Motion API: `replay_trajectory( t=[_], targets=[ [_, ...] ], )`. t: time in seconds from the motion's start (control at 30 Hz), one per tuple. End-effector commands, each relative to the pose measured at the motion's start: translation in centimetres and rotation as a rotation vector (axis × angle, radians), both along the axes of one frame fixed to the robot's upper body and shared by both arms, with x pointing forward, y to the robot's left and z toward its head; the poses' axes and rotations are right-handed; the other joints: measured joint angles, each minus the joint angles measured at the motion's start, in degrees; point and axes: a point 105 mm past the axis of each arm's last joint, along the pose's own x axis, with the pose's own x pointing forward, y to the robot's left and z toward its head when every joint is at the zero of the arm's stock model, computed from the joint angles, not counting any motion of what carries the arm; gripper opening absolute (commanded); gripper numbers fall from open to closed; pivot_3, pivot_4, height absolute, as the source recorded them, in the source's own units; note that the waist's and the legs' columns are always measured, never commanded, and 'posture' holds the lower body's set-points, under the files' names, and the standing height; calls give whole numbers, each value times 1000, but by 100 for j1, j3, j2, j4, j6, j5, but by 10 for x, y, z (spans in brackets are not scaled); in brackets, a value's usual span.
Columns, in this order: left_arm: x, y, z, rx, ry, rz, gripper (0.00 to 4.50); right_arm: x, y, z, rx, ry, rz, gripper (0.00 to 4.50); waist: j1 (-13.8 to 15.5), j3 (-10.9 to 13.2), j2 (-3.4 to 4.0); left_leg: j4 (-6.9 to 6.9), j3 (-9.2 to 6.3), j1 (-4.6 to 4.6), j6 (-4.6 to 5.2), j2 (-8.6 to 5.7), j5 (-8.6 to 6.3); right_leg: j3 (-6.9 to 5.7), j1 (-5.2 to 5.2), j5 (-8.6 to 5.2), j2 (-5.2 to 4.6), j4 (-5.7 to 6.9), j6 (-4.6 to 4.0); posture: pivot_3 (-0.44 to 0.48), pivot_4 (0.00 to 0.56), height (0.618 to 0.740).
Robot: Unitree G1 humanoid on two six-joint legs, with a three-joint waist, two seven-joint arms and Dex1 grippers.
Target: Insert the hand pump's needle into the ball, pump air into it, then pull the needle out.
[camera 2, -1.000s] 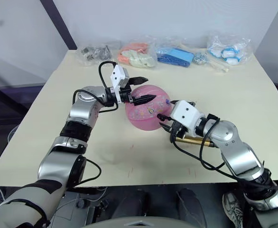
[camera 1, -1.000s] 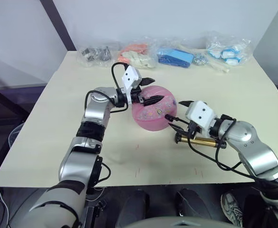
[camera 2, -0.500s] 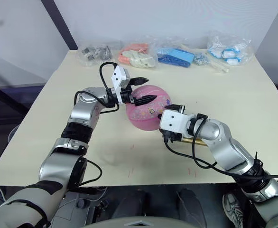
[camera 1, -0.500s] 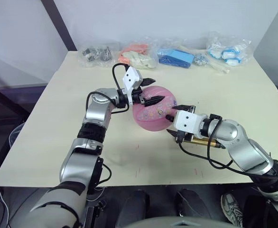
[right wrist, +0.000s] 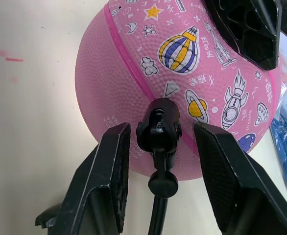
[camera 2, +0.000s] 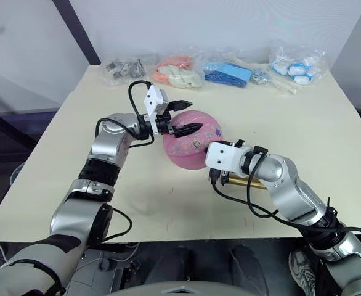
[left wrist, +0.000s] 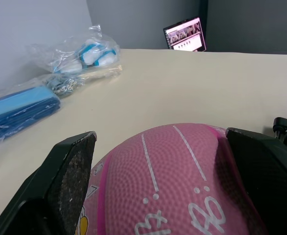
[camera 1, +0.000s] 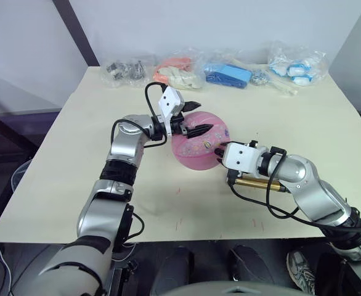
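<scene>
Left fingers (left wrist: 70, 176) straddle the ball (camera 1: 196, 148); open table (camera 1: 76, 179) surrounds it.

Both my arms reach inward.
My left gripper (camera 1: 193, 126) has fingers spread wide; my right gripper (right wrist: 159, 161) has its fingers parted too.

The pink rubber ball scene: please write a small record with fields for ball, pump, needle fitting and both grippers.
ball: pink rubber ball with cartoon prints, on the beige table
pump: gold-bronze hand pump, lying beside the ball
needle fitting: small black fitting against the ball, between the right gripper's fingers
left gripper: open, fingers straddling the ball's top
right gripper: open
</scene>
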Motion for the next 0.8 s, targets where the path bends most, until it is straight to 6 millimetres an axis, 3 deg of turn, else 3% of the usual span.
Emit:
replay_trajectory(
  t=[0.03, 0.47, 0.6, 0.8],
  targets=[
    [-8, 0, -52, 105, 159, 6, 4500, 0, 4, 20, 41, -77, 23, 2145, 0, 0, 0, 0, 0, 0, 0, 0, 0, 0, 0, 0, 0, 0, 0, 0, 150, 740],
    [-7, 0, -53, 105, 160, 9, 4500, 0, 3, 19, 48, -77, 16, 2145, 6, 0, 0, -1, -1, 0, 0, 0, 0, 0, 1, 0, 0, -1, 0, 0, 150, 740],
    [-6, 0, -53, 105, 160, 12, 4500, -1, 2, 18, 45, -76, 16, 348, 5, 0, 0, -1, -1, 0, 0, 0, 0, -1, 0, 0, 0, -2, 0, 0, 150, 740],
    [-7, -2, -53, 107, 154, 9, 4500, -1, -1, 15, 39, -73, 12, 354, 10, 0, 0, -2, -1, 0, 0, 0, 0, -1, 1, 0, 0, -2, 0, 0, 150, 740]
  ],
)
